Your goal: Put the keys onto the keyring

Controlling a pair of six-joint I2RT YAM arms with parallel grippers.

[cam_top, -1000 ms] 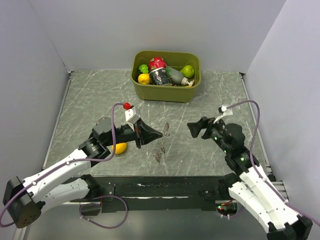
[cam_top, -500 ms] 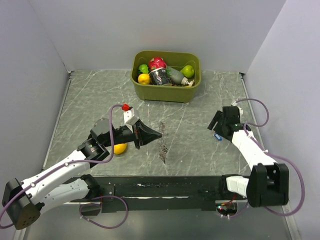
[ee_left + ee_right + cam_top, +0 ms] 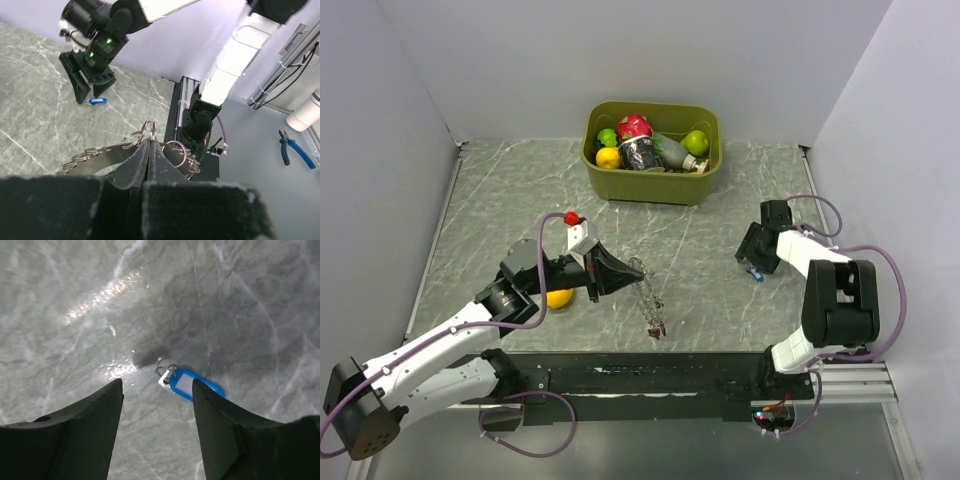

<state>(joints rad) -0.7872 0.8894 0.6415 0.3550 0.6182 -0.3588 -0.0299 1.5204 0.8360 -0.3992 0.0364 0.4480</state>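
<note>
With my left jaws pressed together on the keyring (image 3: 645, 295) hanging mid-frame, and my right jaws spread either side of the blue key (image 3: 192, 383) lying flat on the worktop (image 3: 500, 200) at right of frame, I worry an off-centre squeeze could skid it away.

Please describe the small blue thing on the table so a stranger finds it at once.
Start at the green bin at the back, then move right and nearer, where the right gripper hovers open. Under it, flat on the table, lies a blue key with a small metal ring, the only blue thing there.
</note>
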